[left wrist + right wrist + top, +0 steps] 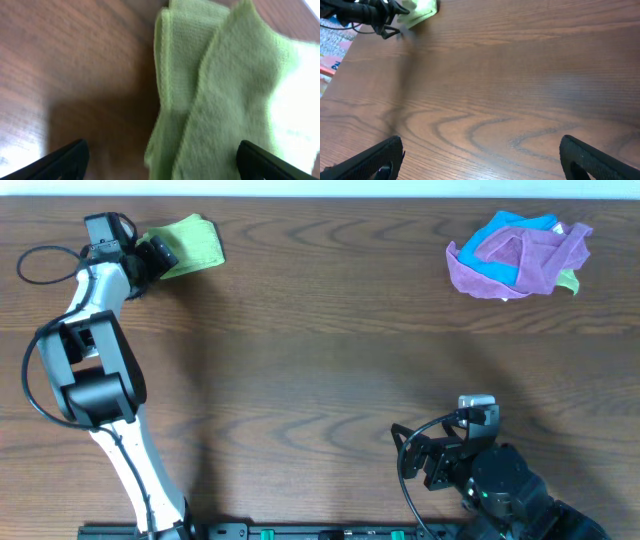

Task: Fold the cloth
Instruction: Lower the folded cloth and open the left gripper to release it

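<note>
I am hovering the left gripper (158, 252) spread wide over the lime-green microfibre cloth (195, 242), which is lying in overlapping layers at the far left corner of the brown wooden table (320, 350), gripped by nothing. I am parking the right gripper (487, 165) near me, equally wide and empty, presumably out of the way.

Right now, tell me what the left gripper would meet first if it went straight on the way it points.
Most likely the lime-green microfibre cloth, bunched right ahead of the open left gripper; how near is unclear.
</note>
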